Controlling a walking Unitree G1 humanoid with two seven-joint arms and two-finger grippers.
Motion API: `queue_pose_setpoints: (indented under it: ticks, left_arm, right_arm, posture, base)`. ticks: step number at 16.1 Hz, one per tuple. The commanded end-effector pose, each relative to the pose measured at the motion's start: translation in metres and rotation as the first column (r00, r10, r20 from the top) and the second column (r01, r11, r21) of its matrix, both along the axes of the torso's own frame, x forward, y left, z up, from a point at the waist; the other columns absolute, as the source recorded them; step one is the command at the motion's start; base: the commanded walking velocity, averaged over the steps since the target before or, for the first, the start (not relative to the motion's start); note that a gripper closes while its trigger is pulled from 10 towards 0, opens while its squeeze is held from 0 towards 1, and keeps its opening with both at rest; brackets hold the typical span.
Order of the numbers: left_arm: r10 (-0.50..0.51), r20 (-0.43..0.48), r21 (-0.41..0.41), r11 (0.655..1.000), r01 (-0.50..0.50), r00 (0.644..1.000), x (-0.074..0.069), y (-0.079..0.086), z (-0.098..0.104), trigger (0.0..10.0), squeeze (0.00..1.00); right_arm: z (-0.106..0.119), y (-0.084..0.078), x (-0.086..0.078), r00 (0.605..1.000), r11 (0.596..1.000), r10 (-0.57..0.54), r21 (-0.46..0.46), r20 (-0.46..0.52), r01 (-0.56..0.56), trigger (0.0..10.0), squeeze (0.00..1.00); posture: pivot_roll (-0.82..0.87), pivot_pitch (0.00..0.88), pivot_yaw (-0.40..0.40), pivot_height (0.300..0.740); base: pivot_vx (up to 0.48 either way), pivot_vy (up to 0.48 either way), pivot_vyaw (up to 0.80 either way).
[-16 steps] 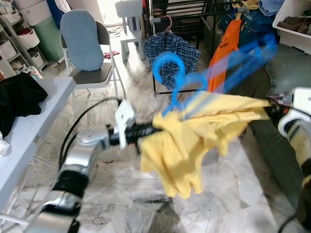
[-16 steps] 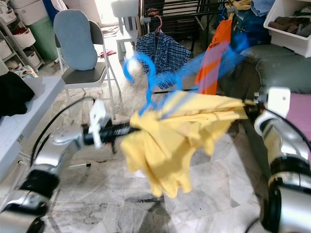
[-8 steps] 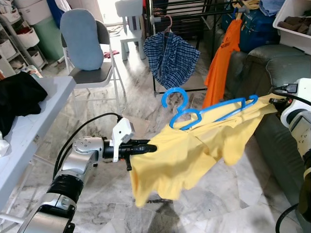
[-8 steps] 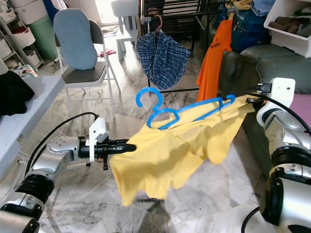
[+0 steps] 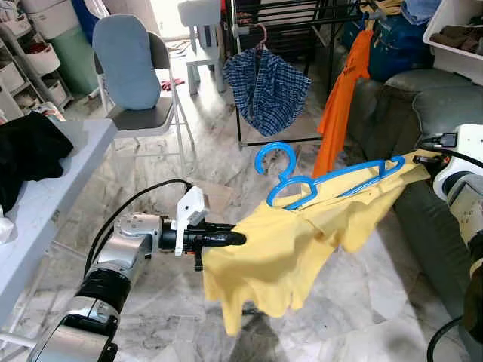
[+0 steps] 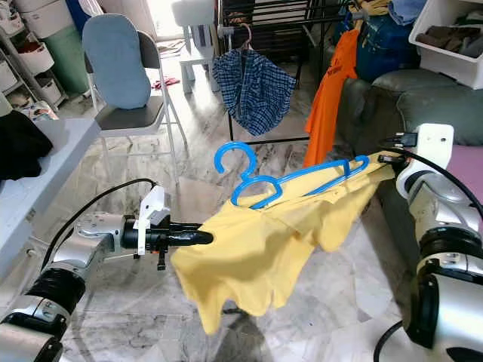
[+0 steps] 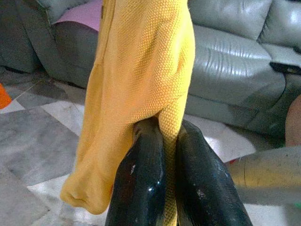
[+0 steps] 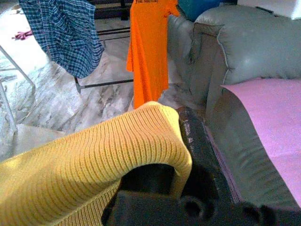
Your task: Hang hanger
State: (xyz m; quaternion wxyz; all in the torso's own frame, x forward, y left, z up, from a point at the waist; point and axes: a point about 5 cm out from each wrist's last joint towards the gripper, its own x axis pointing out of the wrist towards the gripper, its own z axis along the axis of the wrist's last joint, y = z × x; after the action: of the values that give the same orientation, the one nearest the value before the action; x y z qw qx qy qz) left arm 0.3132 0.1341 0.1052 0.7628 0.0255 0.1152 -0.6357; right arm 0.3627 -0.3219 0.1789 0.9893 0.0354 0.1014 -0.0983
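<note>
The left pincer [image 5: 235, 238] is pressed together on a fold of the yellow shirt [image 5: 302, 241]; the left wrist view shows knit cloth squeezed between both black fingers [image 7: 141, 183]. The right pincer [image 8: 188, 141] has the shirt's ribbed edge draped over a finger, but I cannot tell whether it is spread or clamped. Between the two arms the shirt sags above the floor [image 5: 377, 302], and the blue hanger [image 5: 324, 185] lies across its top, hook [image 5: 273, 154] upward, well short of the rack [image 5: 294, 15] where a plaid shirt [image 5: 266, 89] and an orange shirt [image 5: 343, 98] hang.

The hanger looks light, stiff plastic, probably slippery. The shirt is soft and limp, so it likely gives little control over the hanger. A better hold would be the hanger's neck, just under the hook.
</note>
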Motion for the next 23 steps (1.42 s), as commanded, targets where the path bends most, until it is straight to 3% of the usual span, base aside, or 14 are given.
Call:
queue_pose_setpoints:
  ticks: [1, 2, 6, 9, 14, 18, 19, 23]
  left_arm:
    - [0.064, -0.046, -0.021, 0.998, -0.066, 0.997, 0.001, 0.02, 0.0, 0.0, 0.0]
    - [0.075, -0.06, -0.052, 0.996, -0.078, 0.995, 0.003, 0.02, 0.003, 0.0, 0.0]
    - [-0.059, -0.125, 0.032, 0.997, 0.063, 0.99, -0.012, 0.023, -0.01, 0.0, 0.0]
    - [-0.096, -0.159, 0.003, 0.995, 0.097, 0.983, -0.014, 0.017, -0.007, 0.0, 0.0]
    - [-0.055, -0.132, 0.159, 0.984, 0.076, 0.99, -0.014, 0.021, -0.028, 0.0, 0.0]
    - [0.166, -0.042, 0.248, 0.957, -0.15, 0.985, 0.002, 0.025, -0.034, 0.0, 0.0]
    - [0.255, 0.004, 0.249, 0.936, -0.248, 0.967, 0.009, 0.026, -0.033, 0.0, 0.0]
    - [0.419, 0.095, 0.28, 0.859, -0.428, 0.903, 0.021, 0.031, -0.033, 0.0, 0.0]
  right_arm:
    - [0.023, -0.016, -0.001, 0.993, 0.995, -0.09, -0.044, 0.075, 0.094, 0.0, 0.0]
    - [0.021, -0.017, -0.002, 0.993, 0.994, -0.096, -0.045, 0.068, 0.1, 0.0, 0.0]
    - [0.023, -0.011, 0.003, 0.995, 0.994, -0.075, -0.069, 0.073, 0.08, 0.0, 0.0]
    - [0.024, -0.005, 0.008, 0.996, 0.993, -0.056, -0.096, 0.07, 0.063, 0.0, 0.0]
    - [0.046, 0.01, 0.019, 0.991, 0.992, 0.01, -0.123, 0.131, 0.006, 0.0, 0.0]
    - [0.076, 0.021, 0.027, 0.973, 0.985, 0.084, -0.169, 0.215, -0.048, 0.0, 0.0]
    - [0.08, 0.026, 0.028, 0.967, 0.98, 0.114, -0.187, 0.226, -0.072, 0.0, 0.0]
    - [0.081, 0.046, 0.031, 0.944, 0.949, 0.228, -0.269, 0.237, -0.162, 0.0, 0.0]
  posture:
    - [-0.2, 0.0, 0.076, 0.74]
    - [-0.2, 0.0, 0.075, 0.74]
    - [-0.19, 0.0, 0.076, 0.74]
    - [-0.2, 0.0, 0.077, 0.74]
    - [-0.2, 0.0, 0.077, 0.74]
    - [-0.21, 0.0, 0.08, 0.74]
    - [-0.21, 0.0, 0.082, 0.74]
    - [-0.21, 0.0, 0.084, 0.74]
  base:
    - [0.0, 0.0, 0.0]
    - [0.0, 0.0, 0.0]
    - [0.0, 0.0, 0.0]
    - [0.0, 0.0, 0.0]
    - [0.0, 0.0, 0.0]
    - [0.0, 0.0, 0.0]
    - [0.0, 0.0, 0.0]
    - [0.0, 0.0, 0.0]
